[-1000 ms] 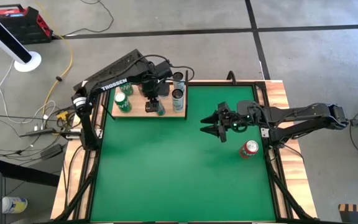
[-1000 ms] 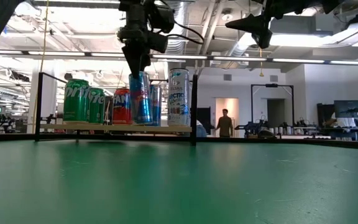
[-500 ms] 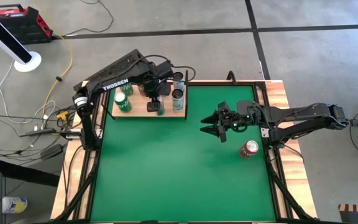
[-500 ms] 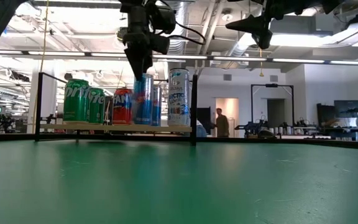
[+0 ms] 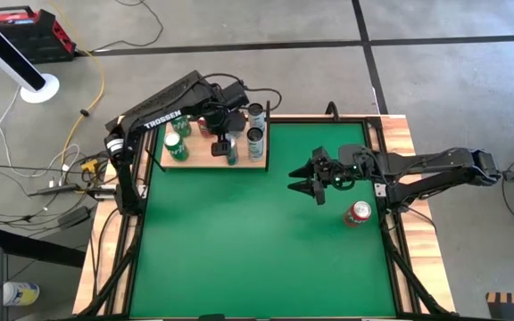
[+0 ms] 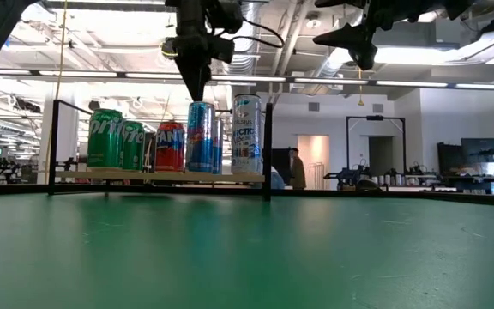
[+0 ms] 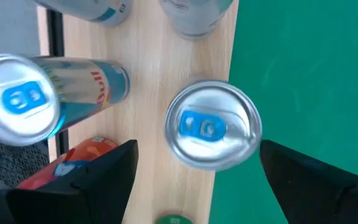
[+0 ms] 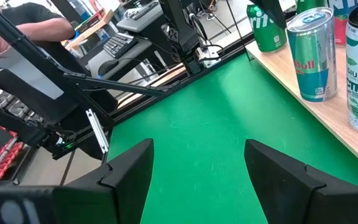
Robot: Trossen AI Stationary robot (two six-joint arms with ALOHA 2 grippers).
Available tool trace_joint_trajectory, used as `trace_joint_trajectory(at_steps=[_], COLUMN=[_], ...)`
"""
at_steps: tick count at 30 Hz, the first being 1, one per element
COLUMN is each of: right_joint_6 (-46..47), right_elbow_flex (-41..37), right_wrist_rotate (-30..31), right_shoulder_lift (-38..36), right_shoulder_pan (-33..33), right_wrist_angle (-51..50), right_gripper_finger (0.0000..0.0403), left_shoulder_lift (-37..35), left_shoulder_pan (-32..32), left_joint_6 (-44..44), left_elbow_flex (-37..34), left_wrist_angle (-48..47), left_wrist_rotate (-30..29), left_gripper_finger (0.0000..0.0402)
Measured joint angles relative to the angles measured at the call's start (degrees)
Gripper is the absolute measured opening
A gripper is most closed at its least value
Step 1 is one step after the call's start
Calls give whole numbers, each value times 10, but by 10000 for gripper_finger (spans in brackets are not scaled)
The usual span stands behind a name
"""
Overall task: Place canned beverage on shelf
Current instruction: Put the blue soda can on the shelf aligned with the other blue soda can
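Note:
The shelf (image 5: 203, 153), a pale wood panel with a thin dark frame, sits at the green mat's far left. Several cans stand on it, among them green ones (image 6: 114, 137) and a tall white one (image 6: 247, 133). A slim blue-and-silver can (image 6: 199, 137) stands upright on the shelf's near edge (image 7: 219, 74). My left gripper (image 6: 197, 86) hangs open just above this can, pointing down. Its fingers (image 7: 98, 177) flank the can's top (image 7: 213, 124) without touching it. My right gripper (image 5: 303, 185) hovers open over the mat's right half. A red can (image 5: 357, 214) stands on the mat near it.
A second blue can (image 7: 23, 109) and a red-orange can (image 7: 73, 162) stand close behind the placed one. The shelf's dark frame posts (image 6: 267, 150) rise at its corners. Bare green mat (image 5: 257, 250) spreads across the near half. A person (image 6: 294, 167) stands far off in the room.
My left gripper has opened, let go of the slim blue can and risen above it. The can stays upright on the shelf's near edge.

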Motion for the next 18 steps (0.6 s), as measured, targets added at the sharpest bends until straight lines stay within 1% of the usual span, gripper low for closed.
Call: trace_joint_trajectory(at_steps=[5,9,12,14,18], right_joint_6=[-2,-2,-2,-2,-2], right_elbow_flex=[0,0,0,0,0], right_wrist_rotate=[-4,-16,-17,-17,-17], right_shoulder_lift=[0,0,0,0,0], right_shoulder_pan=[0,1,6,11,20], right_wrist_angle=[0,0,-3,-5,-17], right_gripper_finger=[275,275,275,275,275], left_shoulder_lift=[0,-9,-32,-57,-114], left_shoulder_pan=[0,0,-1,-2,-7], left_joint_6=[-33,-77,-106,-116,-142], left_elbow_flex=[39,33,0,-34,-122], left_wrist_angle=[-51,-91,-98,-81,25], left_wrist_rotate=[0,23,43,52,51], left_gripper_finger=[322,322,322,322,308])
